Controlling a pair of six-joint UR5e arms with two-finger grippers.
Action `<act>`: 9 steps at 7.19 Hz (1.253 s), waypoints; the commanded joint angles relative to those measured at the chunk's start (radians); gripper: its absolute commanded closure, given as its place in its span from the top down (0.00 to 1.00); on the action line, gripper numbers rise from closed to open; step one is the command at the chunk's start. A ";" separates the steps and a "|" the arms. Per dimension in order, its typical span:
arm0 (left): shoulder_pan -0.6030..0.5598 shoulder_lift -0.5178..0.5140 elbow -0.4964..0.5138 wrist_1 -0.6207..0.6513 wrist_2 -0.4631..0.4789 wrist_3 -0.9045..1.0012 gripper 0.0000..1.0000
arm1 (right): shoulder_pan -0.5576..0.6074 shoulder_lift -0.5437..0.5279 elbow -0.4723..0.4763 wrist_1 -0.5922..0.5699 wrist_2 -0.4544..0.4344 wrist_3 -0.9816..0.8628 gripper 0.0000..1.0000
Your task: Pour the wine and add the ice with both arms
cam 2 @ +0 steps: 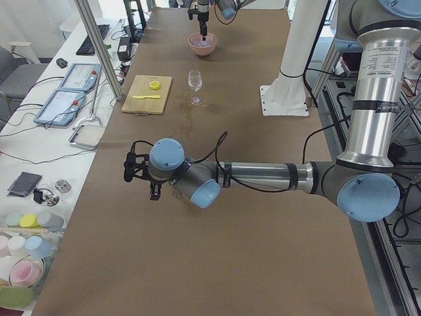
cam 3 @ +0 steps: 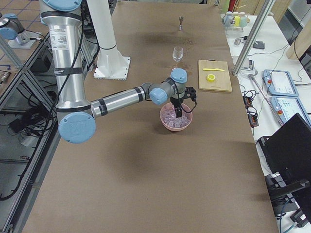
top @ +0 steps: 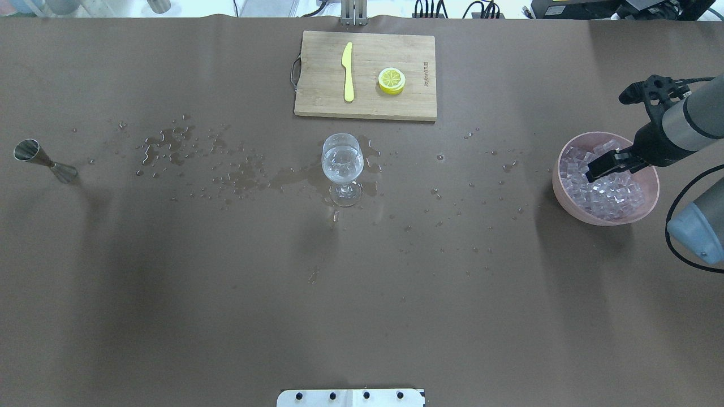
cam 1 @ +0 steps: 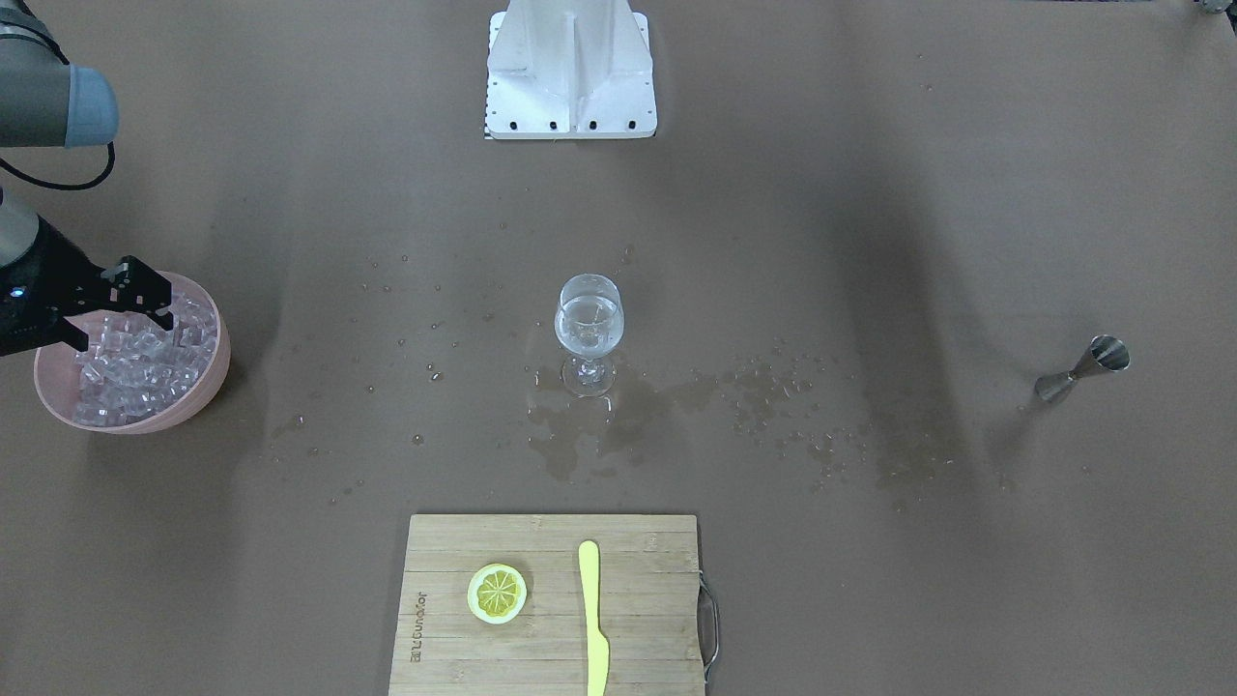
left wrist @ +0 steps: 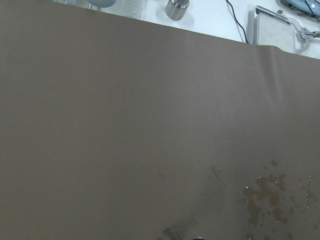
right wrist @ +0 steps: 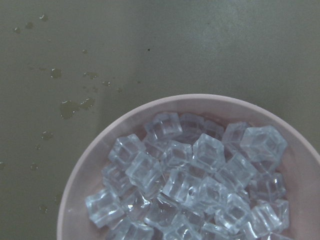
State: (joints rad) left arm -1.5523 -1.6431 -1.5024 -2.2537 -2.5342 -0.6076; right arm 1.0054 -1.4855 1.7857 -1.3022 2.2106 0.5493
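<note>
The ice (right wrist: 190,180) sits heaped in the pink bowl (cam 1: 217,362) at the robot's right end of the table. The right gripper (cam 1: 124,329) hangs straight over the heap, fingers pointing down, jaws spread, with no cube clearly between them. I judge the grab is simply downward. The wine glass (top: 342,164), with a little wine (cam 1: 588,329) in it, stands well apart at the table's middle, on the robot's left of the bowl. The left gripper (cam 2: 141,174) is far off at the other end, and I cannot tell whether it is open or closed.
</note>
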 commanded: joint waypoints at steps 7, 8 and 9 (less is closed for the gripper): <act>0.000 0.005 -0.004 0.000 0.000 0.002 0.98 | -0.017 0.013 -0.058 0.000 0.000 0.003 0.49; 0.000 0.006 -0.007 0.000 0.000 0.002 0.98 | -0.016 0.013 -0.057 0.000 0.001 0.018 0.03; 0.000 0.006 -0.007 0.000 0.000 0.002 0.99 | -0.017 0.016 -0.057 0.000 0.004 0.020 0.00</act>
State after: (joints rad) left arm -1.5524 -1.6373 -1.5082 -2.2534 -2.5339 -0.6059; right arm 0.9884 -1.4717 1.7283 -1.3023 2.2121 0.5626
